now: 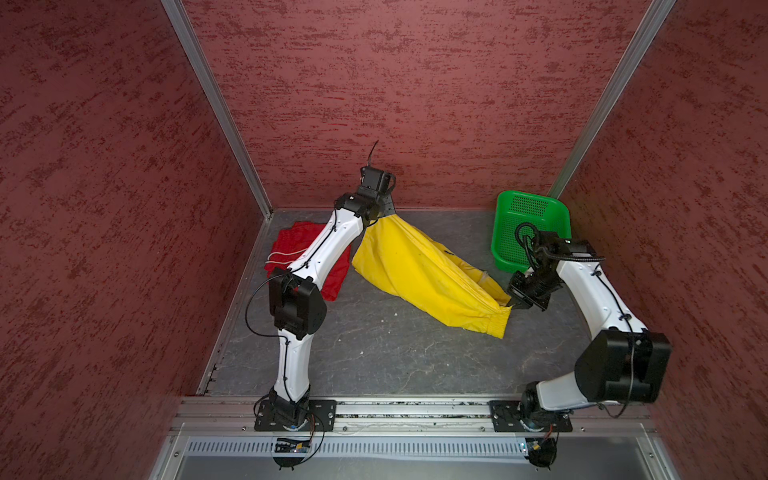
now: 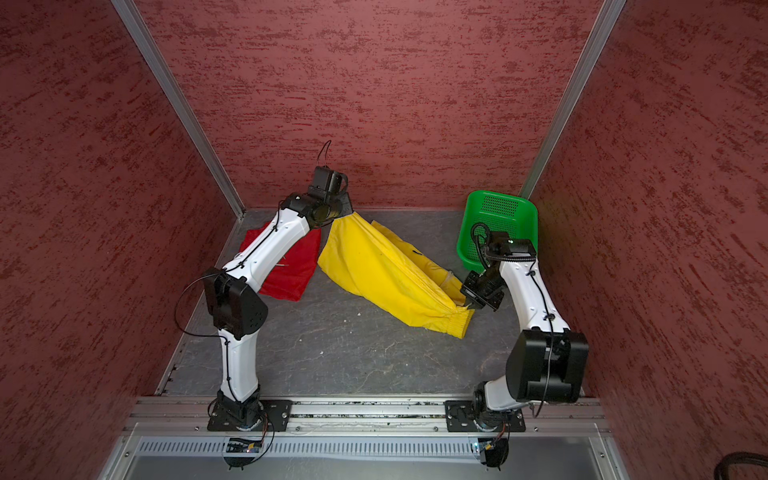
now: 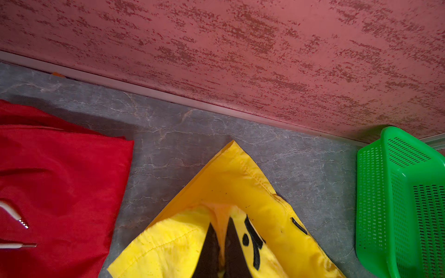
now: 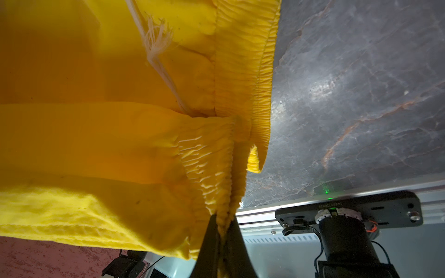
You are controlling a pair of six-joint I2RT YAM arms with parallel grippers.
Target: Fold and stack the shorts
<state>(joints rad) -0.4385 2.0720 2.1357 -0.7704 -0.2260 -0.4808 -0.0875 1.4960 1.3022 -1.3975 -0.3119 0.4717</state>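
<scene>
Where I can see into the green basket (image 1: 528,216) (image 3: 409,192), standing upright in the far right corner of the tabletop (image 1: 374,353), it shows only its own perforated walls and floor. The right arm's wrist covers its near edge in both top views.

Between the arms hang the yellow shorts (image 1: 415,270) (image 2: 374,266), stretched on a slant across the middle. The left end effector (image 3: 222,243) is clenched on a pinch of the yellow fabric beside a dark logo (image 3: 255,243), holding that end up near the back wall. The right end effector (image 1: 515,305) (image 4: 222,240) is clamped on the gathered elastic waistband, low and just short of the basket. One leg trails behind the taut panel toward the basket.

On the far left the red shorts (image 1: 291,237) (image 3: 60,180) lie flat on the tabletop, close beside the yellow pair, their white drawstring (image 3: 14,214) loose on top.

My left arm crosses over the red shorts in both top views and hides their middle. The left fingertips are buried under the wrist from above, so only the wrist view shows that grip. I cannot tell whether the sagging lower corner of the yellow shorts touches the tabletop. A frayed white cord (image 4: 156,43) shows inside the waistband.
</scene>
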